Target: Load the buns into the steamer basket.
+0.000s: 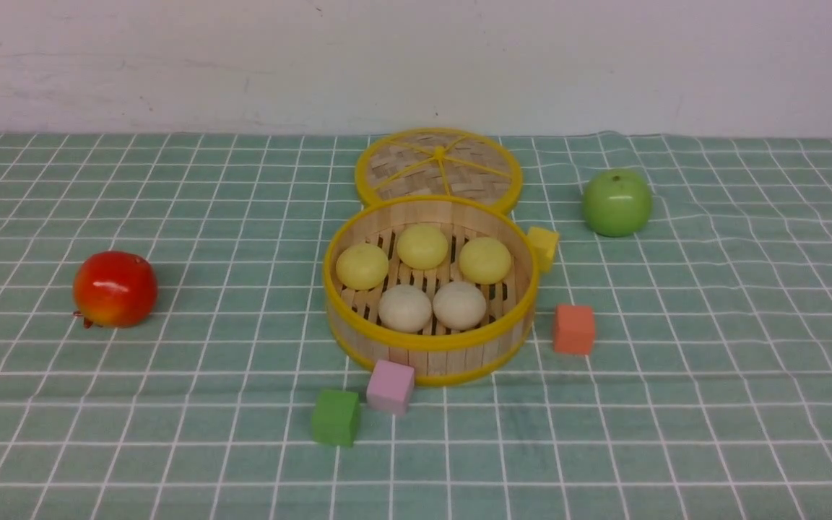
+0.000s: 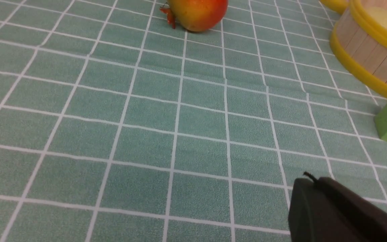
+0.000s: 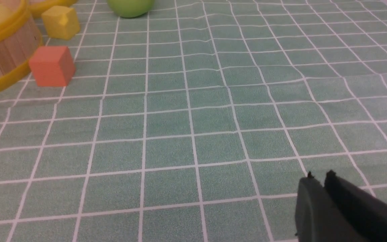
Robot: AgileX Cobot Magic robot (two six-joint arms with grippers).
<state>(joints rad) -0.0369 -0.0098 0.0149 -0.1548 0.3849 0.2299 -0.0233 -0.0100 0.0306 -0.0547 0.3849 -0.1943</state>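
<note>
The steamer basket (image 1: 427,345) stands at the middle of the checked cloth. Inside it lie several buns: three pale yellow ones (image 1: 422,246) at the back and two off-white ones (image 1: 405,308) in front. No arm shows in the front view. In the left wrist view my left gripper (image 2: 314,179) hangs shut and empty over bare cloth, with the basket wall (image 2: 371,57) well ahead of it. In the right wrist view my right gripper (image 3: 319,176) holds nothing, its dark fingertips together but for a thin slit, and the basket (image 3: 2,57) is far off.
A flat woven lid (image 1: 438,170) lies behind the basket. A red pomegranate (image 1: 114,289) sits to the left and a green apple (image 1: 616,203) at the back right. Yellow (image 1: 543,247), orange (image 1: 573,328), pink (image 1: 390,386) and green (image 1: 335,417) cubes ring the basket.
</note>
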